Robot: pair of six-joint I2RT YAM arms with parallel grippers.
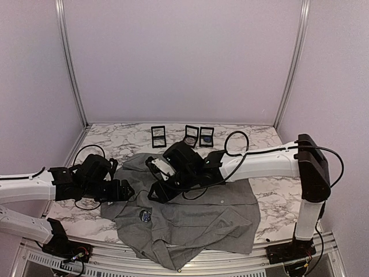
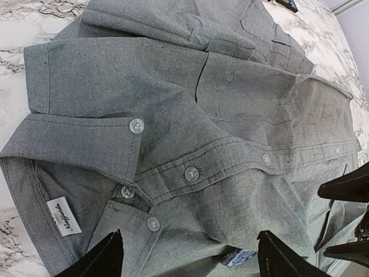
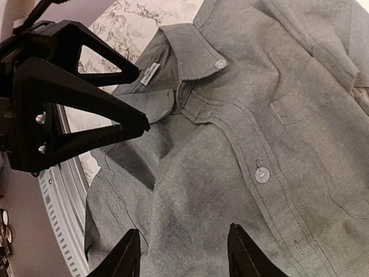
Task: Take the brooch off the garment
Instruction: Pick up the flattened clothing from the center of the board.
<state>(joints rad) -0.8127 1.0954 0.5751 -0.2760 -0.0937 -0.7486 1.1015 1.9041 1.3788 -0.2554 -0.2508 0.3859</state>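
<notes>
The grey shirt, the garment [image 1: 190, 216], lies spread on the marble table, collar to the left. The brooch [image 1: 145, 216], a small round dark-blue badge, sits on the shirt's front near the collar. In the left wrist view only a blue-and-white sliver of the brooch [image 2: 239, 258] shows under a fold, well to the right of the white neck label [image 2: 63, 215]. My left gripper [image 2: 190, 262] is open and empty, low over the collar and placket. My right gripper [image 3: 184, 254] is open and empty over the shirt front, close to the left gripper [image 3: 75, 98]. The brooch is hidden in the right wrist view.
Three small black framed cases [image 1: 158, 137], [image 1: 191, 135], [image 1: 206, 136] stand at the back of the table. Black cables loop near both arms [image 1: 236, 141]. The metal rail [image 1: 242, 257] runs along the near edge, with the shirt hem hanging over it.
</notes>
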